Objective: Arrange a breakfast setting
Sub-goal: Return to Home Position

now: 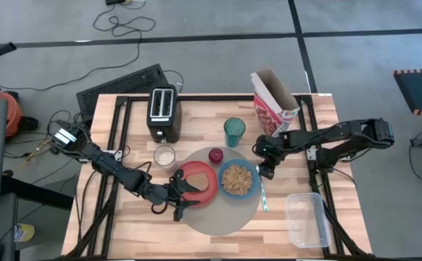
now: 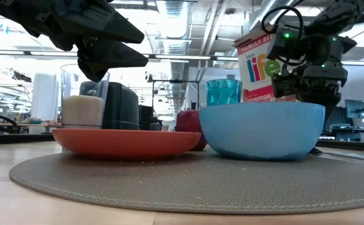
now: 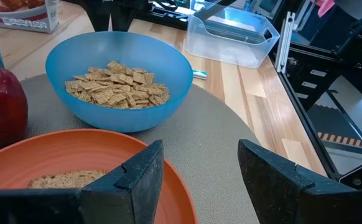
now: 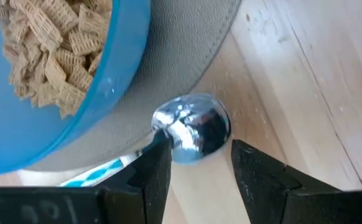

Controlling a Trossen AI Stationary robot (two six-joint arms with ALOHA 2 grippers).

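A round grey-beige mat (image 1: pixel 222 214) carries a red-orange plate (image 1: pixel 200 181) with a toast slice (image 3: pixel 66 179) and a blue bowl (image 1: pixel 238 180) of cereal. A small red fruit (image 1: pixel 216 155) lies at the mat's far edge, with a teal tumbler (image 1: pixel 234 132) beyond it and a small clear glass (image 1: pixel 164 155) off to its left. My left gripper (image 3: pixel 199 177) is open above the plate's near rim, one finger over the plate and one over the mat. My right gripper (image 4: pixel 196 155) is open and points down over the spoon (image 1: pixel 264 196), which lies on the table right of the bowl. My right gripper's fingers (image 4: pixel 159 155) stand on either side of the spoon's shiny bowl end (image 4: pixel 193 127), coming from above. The spoon's bowl end rests on the wood at the mat's edge. I cannot tell whether a finger touches it.
A black toaster (image 1: pixel 163 112) stands at the far left of the table and an open cereal box (image 1: pixel 272 105) at the far right. A clear plastic container (image 1: pixel 305 217) sits near the right front corner.
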